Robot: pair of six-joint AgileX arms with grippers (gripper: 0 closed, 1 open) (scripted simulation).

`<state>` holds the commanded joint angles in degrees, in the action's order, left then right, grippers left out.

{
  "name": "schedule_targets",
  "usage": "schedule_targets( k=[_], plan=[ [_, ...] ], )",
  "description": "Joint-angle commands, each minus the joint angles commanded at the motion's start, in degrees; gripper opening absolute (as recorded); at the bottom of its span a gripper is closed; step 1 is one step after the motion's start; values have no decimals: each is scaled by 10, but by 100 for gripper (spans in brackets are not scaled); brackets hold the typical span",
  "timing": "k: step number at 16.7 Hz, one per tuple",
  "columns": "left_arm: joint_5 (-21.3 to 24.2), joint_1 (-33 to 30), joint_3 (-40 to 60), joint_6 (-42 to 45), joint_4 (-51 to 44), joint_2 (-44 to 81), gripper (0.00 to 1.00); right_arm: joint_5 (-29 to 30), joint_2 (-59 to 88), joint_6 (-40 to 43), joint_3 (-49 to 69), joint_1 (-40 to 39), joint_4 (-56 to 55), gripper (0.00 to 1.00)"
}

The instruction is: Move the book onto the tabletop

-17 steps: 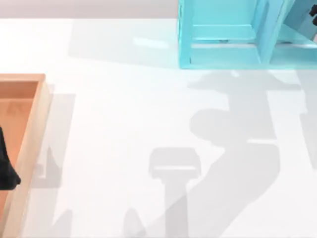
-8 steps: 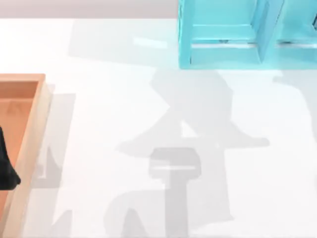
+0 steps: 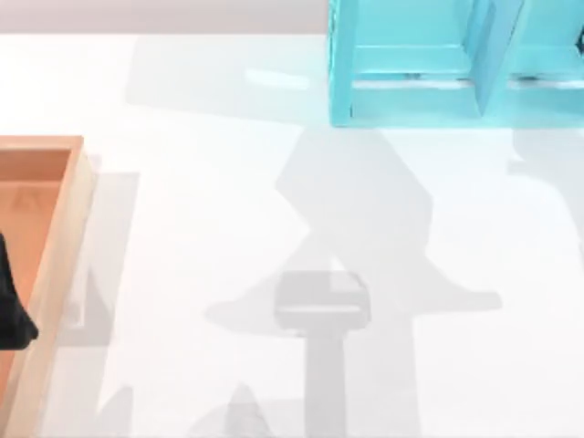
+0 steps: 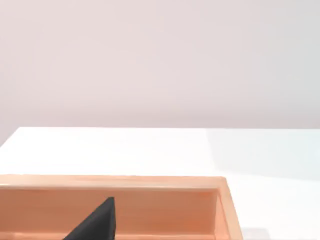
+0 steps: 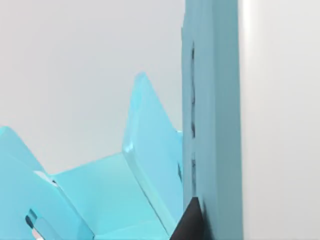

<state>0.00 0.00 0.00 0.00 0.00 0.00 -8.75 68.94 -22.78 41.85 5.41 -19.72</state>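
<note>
Table point(image 3: 201, 228): a glossy white surface; we see grey shadows point(image 3: 365, 237) across its middle and right.

Tray point(image 3: 55, 265): orange-brown wood with a raised rim, at the left edge of the table. In the left wrist view its far rim point(image 4: 125, 182) runs across the table point(image 4: 125, 150).

Shelf point(image 3: 401, 100): light blue with compartments, on the far right of the table, its open boxes facing the near side. In the right wrist view its walls point(image 5: 145, 150) stand at angles, close by.

Book point(image 5: 212, 100): in the right wrist view we take the darker teal upright slab for it. It stands tall at the shelf, with a white face along one side. From the top view we cannot tell it apart from the shelf, nor say which compartment it is in. It does not lie on the open table.

Left hand point(image 3: 14, 310): parked over the tray at the left edge, and a dark tip of it point(image 4: 97, 222) shows above the tray floor. Whether it is wide or narrow we cannot tell.

Right hand point(image 5: 189, 220): up at the shelf, with a dark tip just beside the foot of the book. We cannot tell whether it touches the book or has closed on it.
</note>
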Motion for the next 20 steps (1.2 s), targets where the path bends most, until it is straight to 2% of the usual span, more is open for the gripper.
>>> schedule_targets(
  k=[5, 9, 15, 20],
  plan=[
    [0, 0, 0, 0, 0, 0, 100, 27, 25, 24, 15, -36, -12, 0],
    [0, 0, 0, 0, 0, 0, 100, 106, 94, 113, 54, -160, -37, 0],
    [0, 0, 0, 0, 0, 0, 100, 268, 232, 346, 116, -418, -80, 0],
    [0, 0, 0, 0, 0, 0, 100, 419, 350, 584, 145, -573, -103, 0]
  ],
)
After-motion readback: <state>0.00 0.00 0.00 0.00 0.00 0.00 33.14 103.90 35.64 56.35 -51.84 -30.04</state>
